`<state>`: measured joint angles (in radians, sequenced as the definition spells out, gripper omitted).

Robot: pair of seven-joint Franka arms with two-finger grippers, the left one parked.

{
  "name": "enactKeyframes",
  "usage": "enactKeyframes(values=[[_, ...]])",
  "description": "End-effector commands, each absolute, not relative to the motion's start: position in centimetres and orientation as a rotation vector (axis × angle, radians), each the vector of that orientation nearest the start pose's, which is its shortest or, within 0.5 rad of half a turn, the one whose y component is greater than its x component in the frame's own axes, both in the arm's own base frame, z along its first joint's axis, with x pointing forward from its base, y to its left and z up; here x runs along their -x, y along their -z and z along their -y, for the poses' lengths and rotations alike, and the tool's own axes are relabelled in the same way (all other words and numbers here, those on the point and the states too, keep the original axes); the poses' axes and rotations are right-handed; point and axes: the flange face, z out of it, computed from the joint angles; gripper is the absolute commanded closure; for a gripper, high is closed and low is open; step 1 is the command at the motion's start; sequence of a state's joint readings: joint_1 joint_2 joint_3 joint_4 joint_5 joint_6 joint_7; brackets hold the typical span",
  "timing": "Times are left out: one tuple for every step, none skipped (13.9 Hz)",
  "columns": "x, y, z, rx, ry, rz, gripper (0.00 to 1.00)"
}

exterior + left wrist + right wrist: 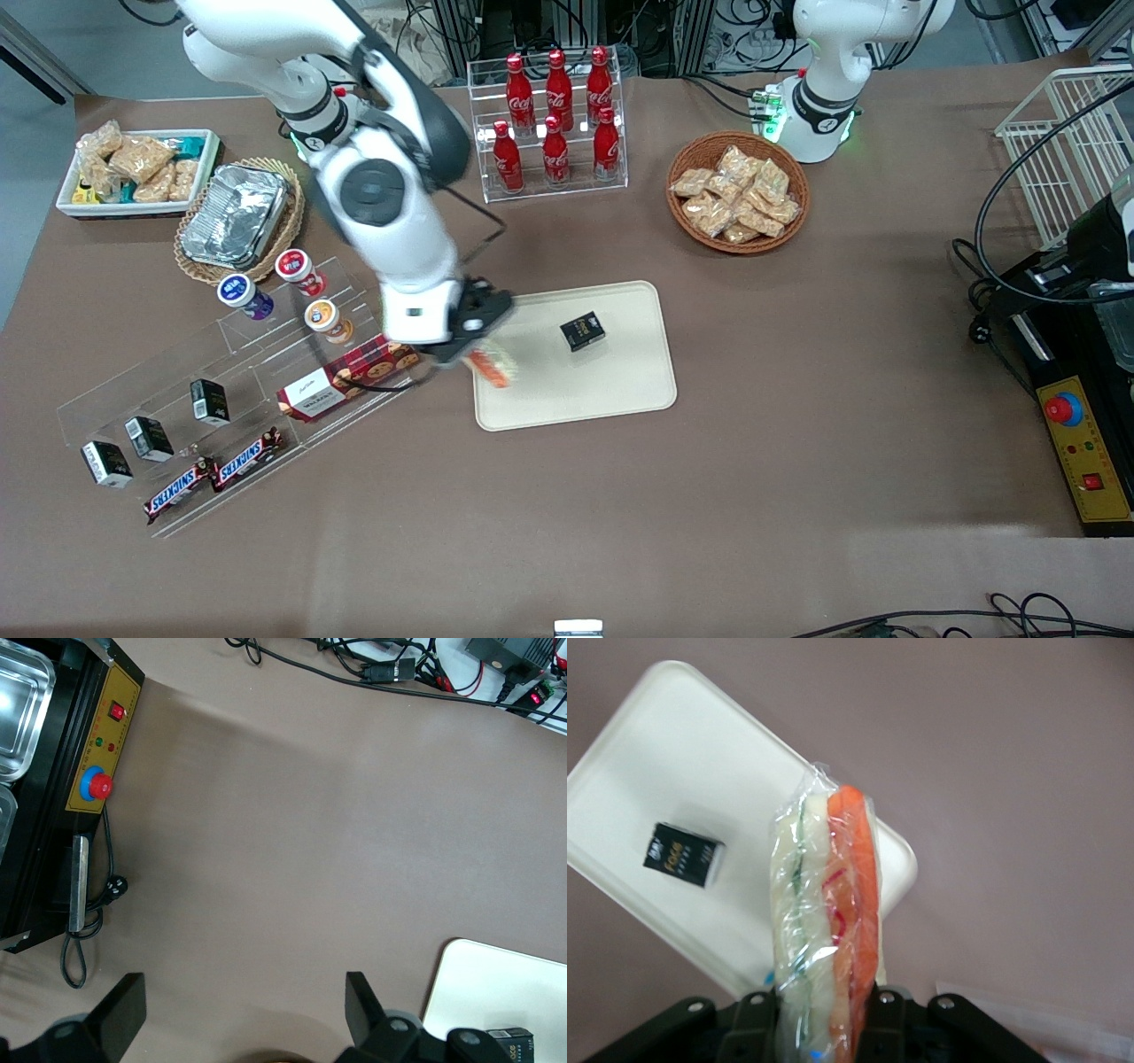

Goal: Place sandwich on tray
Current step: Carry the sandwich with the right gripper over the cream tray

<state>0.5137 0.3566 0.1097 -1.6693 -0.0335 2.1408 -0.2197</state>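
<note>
Sandwich (826, 904) pinched in gripper (478, 347) jaws above cream tray (620, 390) edge, brown-covered table (797, 443), cable clutter around.

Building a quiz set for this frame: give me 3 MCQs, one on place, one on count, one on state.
1. Where is the sandwich?
A. in the wicker basket
B. held above the tray's edge nearest the working arm
C. flat on the table

2. How many red cola bottles are in the clear rack?
A. four
B. six
C. eight

3. What is the tool doing?
A. shut on the sandwich
B. open and empty
C. gripping the black box

Key: B, it hangs over the tray rim; B, two rows of three; A, fingers clamp the wrapped wedge while the black box lies on the tray.
</note>
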Motion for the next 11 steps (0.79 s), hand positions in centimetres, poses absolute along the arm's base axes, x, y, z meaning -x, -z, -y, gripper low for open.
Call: enactKeyframes(values=[[-56.1, -37.1, -40.8, 2.679, 0.272, 1.607, 1.00], [-55.7, -35.3, -41.9, 2.591, 0.270, 1.758, 1.00], [-55.1, -33.3, -43.4, 2.507, 0.284, 1.886, 1.00], [-55.2, -31.7, -44.1, 2.457, 0.333, 1.959, 1.00], [-55.6, -29.9, -44.5, 2.409, 0.400, 2.046, 1.00], [-55.7, -28.1, -44.8, 2.351, 0.444, 2.142, 1.00], [-55.8, -26.4, -45.1, 2.291, 0.476, 2.222, 1.00], [-55.7, -25.2, -45.4, 2.210, 0.517, 2.321, 1.00], [-55.6, -24.2, -45.6, 2.152, 0.538, 2.384, 1.00], [-55.4, -23.3, -45.8, 2.127, 0.541, 2.401, 1.00], [-55.1, -23.0, -46.3, 2.110, 0.543, 2.412, 1.00]])
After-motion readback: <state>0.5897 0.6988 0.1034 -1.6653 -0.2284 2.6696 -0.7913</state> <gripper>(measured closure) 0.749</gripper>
